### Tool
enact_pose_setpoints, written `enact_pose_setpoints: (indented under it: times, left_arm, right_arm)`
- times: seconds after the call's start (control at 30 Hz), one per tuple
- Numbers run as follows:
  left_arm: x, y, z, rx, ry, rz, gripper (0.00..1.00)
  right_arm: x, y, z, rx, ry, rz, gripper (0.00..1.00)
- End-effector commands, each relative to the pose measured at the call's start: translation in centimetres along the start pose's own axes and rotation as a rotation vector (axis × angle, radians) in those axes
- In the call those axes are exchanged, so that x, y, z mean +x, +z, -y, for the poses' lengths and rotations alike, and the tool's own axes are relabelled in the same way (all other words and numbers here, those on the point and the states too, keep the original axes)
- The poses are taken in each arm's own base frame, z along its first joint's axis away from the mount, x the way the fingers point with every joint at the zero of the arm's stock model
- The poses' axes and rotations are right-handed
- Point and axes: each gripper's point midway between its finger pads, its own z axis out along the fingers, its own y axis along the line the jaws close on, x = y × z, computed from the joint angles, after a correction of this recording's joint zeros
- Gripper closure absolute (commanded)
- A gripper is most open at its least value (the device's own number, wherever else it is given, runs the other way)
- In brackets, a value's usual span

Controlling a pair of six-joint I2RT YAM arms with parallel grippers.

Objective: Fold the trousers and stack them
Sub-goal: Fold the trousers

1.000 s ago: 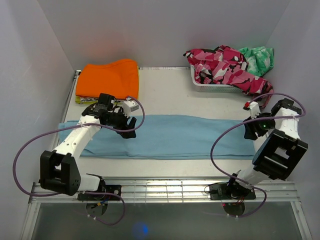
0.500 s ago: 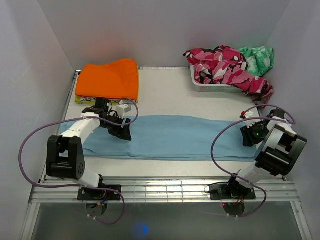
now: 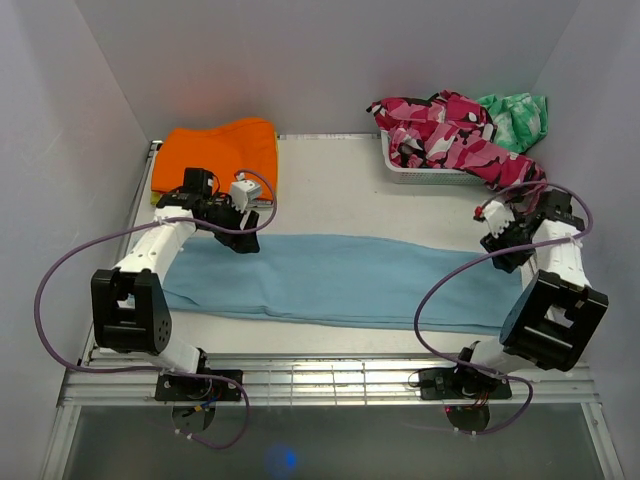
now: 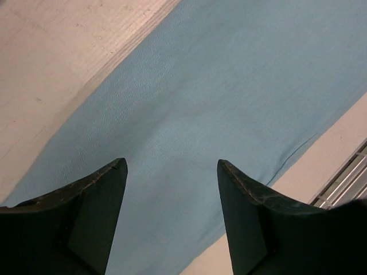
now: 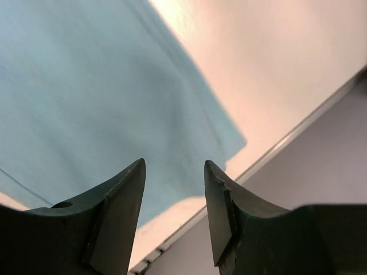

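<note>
Plain light-blue trousers (image 3: 340, 280) on a cream tabletop (image 3: 330, 185).
Orange folded stack (image 3: 218, 155); white basket (image 3: 430, 175) with pink-camouflage garment (image 3: 440, 125) and green patterned cloth (image 3: 515, 110).

A lab test cell is indicated: the table (image 3: 340, 180) is boxed by plain white walls (image 3: 300, 60) on three edges, with arm bases (image 3: 195, 385) bolted along its near edge.

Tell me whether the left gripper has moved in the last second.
Yes. The left gripper has shifted back and left, ending nearer the folded orange garment, its open fingers over the light blue trousers.
</note>
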Motion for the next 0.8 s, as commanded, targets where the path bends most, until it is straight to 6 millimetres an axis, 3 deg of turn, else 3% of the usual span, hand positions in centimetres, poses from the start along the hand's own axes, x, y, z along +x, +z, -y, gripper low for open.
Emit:
enact_pose_setpoints:
  times: [0.0,0.17,0.27,0.37,0.43,0.57,0.67,0.77]
  left_arm:
    - [-0.1,0.3,-0.1,0.044,0.07,-0.004,0.26]
    - [2.6,1.6,-0.3,0.075,0.208,-0.071,0.34]
    - [5.5,2.2,0.2,0.092,0.253,-0.134,0.37]
    - [8.7,3.0,1.2,0.119,0.268,-0.201,0.41]
    - [11.1,3.3,1.5,0.118,0.279,-0.262,0.46]
    - [13.8,3.4,1.4,0.099,0.283,-0.319,0.53]
    - [14.1,3.1,1.7,0.097,0.291,-0.317,0.52]
    - [14.1,2.9,1.8,0.088,0.291,-0.316,0.48]
  right_arm:
    - [-7.0,-1.7,-2.1,-0.08,0.001,0.159,0.48]
    - [-14.5,-1.4,-5.6,-0.171,-0.047,0.268,0.5]
    - [-16.2,-0.1,-6.1,-0.194,-0.022,0.252,0.55]
    - [-15.6,1.7,-5.5,-0.209,0.007,0.191,0.64]
    - [-13.9,3.5,-5.1,-0.21,0.009,0.105,0.7]
    - [-9.8,6.3,-6.5,-0.257,0.004,-0.036,0.74]
    - [-8.5,6.2,-5.7,-0.244,0.035,-0.035,0.74]
    - [-7.6,4.6,-3.5,-0.211,0.054,-0.029,0.72]
